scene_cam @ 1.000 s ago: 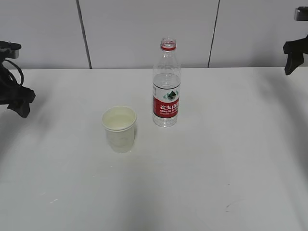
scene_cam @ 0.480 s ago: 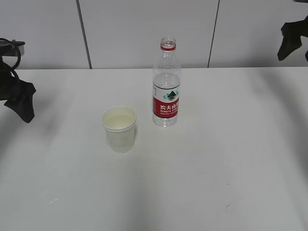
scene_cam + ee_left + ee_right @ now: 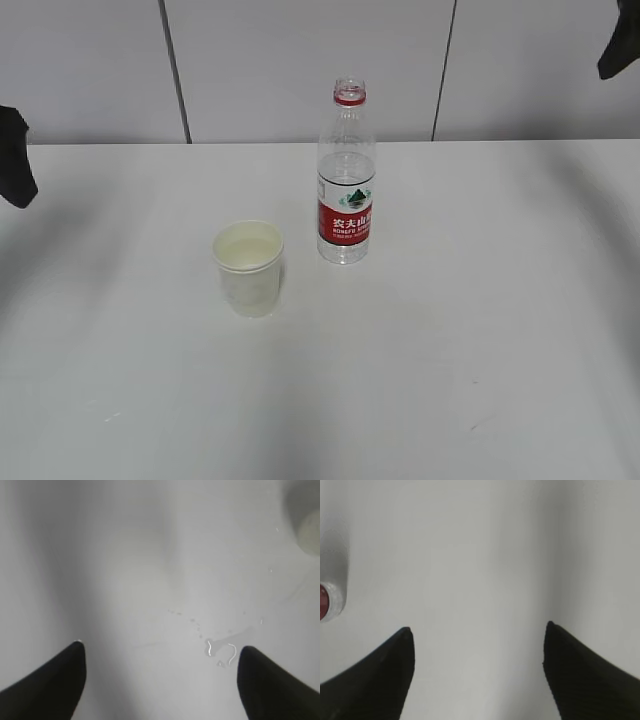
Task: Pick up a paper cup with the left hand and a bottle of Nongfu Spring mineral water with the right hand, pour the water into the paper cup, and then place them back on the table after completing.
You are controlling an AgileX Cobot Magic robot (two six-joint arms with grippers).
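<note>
A small white paper cup (image 3: pixel 248 267) stands upright on the white table (image 3: pixel 450 300), left of centre. Its blurred edge shows at the top right of the left wrist view (image 3: pixel 306 515). A clear uncapped bottle (image 3: pixel 346 178) with a red label and red neck ring stands upright just behind and right of the cup. Its blurred edge shows at the left of the right wrist view (image 3: pixel 330 580). My left gripper (image 3: pixel 160 655) is open and empty over bare table; it shows at the far left edge (image 3: pixel 14 160). My right gripper (image 3: pixel 477 637) is open and empty, raised at the top right corner (image 3: pixel 622 42).
A few water drops (image 3: pixel 220 650) lie on the table below the left gripper. A grey panelled wall (image 3: pixel 300 60) stands behind the table.
Both arms have drawn outward and upward toward the frame edges. The cup and bottle have not moved.
</note>
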